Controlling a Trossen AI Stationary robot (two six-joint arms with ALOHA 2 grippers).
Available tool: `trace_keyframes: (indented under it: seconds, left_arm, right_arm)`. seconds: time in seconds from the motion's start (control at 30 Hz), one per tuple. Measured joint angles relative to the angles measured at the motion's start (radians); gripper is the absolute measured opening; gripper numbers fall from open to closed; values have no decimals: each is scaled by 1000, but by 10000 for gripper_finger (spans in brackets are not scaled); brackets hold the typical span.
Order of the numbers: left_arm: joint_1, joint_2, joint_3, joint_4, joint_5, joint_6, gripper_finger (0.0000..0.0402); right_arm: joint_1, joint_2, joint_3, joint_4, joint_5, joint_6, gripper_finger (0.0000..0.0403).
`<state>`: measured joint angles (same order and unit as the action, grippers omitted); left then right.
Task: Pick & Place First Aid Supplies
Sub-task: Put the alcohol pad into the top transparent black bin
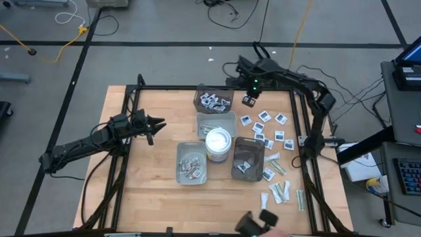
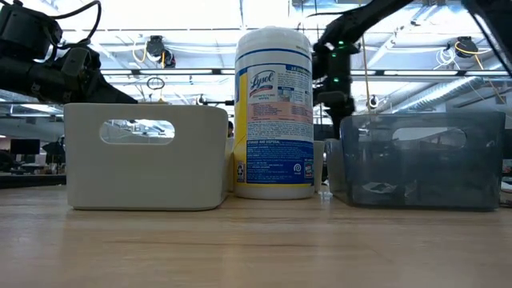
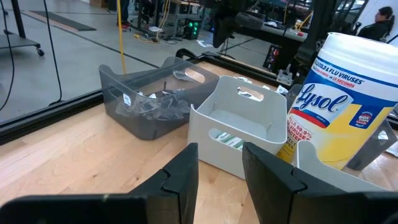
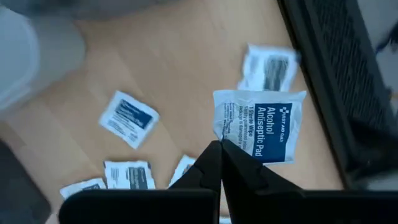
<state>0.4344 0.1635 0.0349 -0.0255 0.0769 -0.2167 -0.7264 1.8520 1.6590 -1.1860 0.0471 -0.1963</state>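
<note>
Alcohol antiseptic pad, one square white packet with blue print (image 4: 264,127), hangs pinched by one corner in the right tool (image 4: 221,155), its fingers fully closed on it, above the far right part of the wooden bench (image 1: 151,191), just beside the dark translucent tray (image 1: 214,100) at the far edge. More square packets (image 1: 264,125) lie loose on the bench below; pale green-white strips (image 1: 281,191) lie near the right front corner. Left tool (image 3: 221,171) waits about half open and empty over the left side.

Risk: grip is on a corner only. The packet could swing or slip free in transit and drop short of the tray wall.
</note>
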Motion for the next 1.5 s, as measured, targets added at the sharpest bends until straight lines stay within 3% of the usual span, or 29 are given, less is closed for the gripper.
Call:
trace_keyframes:
  seconds: [0.27, 0.43, 0.77, 0.97, 1.1, 1.33, 1.5]
  left_arm:
    - [0, 0, 0, 0, 0, 0, 129]
    - [0, 0, 0, 0, 0, 0, 129]
    - [0, 0, 0, 0, 0, 0, 129]
    - [0, 0, 0, 0, 0, 0, 129]
    - [0, 0, 0, 0, 0, 0, 129]
    - [0, 0, 0, 0, 0, 0, 129]
    - [0, 0, 0, 0, 0, 0, 129]
  right_arm:
    - [88, 179, 274, -38, -8, -75, 0]
    - [126, 288, 430, -33, -107, -78, 0]
    - [186, 435, 461, 17, -128, -78, 0]
    - [193, 454, 461, 23, -129, -40, 6]
    - [192, 454, 461, 16, -130, -17, 45]
    - [191, 408, 460, -8, -127, -15, 158]
    - [189, 329, 460, -62, -122, 22, 195]
